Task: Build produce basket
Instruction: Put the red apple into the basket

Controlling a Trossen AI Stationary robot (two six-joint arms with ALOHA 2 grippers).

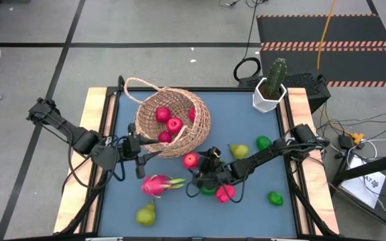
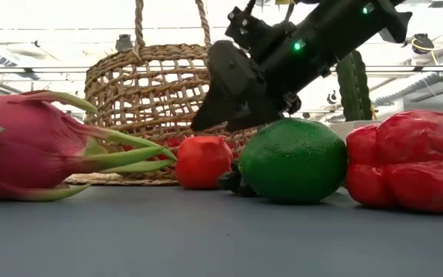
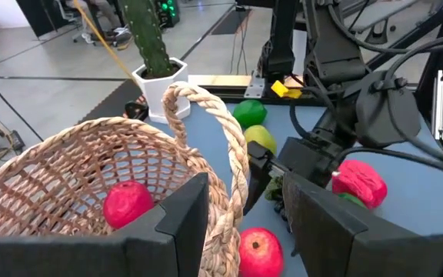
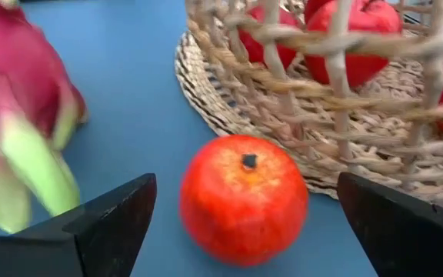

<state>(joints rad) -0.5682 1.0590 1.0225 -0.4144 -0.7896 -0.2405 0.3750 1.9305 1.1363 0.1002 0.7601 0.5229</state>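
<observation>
No text, label, brand, number or sign can be read in any of the views; the white sheet on the floor right of the table carries marks too small to make out

Overhead looking straight down on the bench (image 1: pixel 246 134); low cam level at bench height; wrist cams tight on the basket (image 3: pixel 91 169) (red fruit (image 4: pixel 243 198) shared with both).
</observation>
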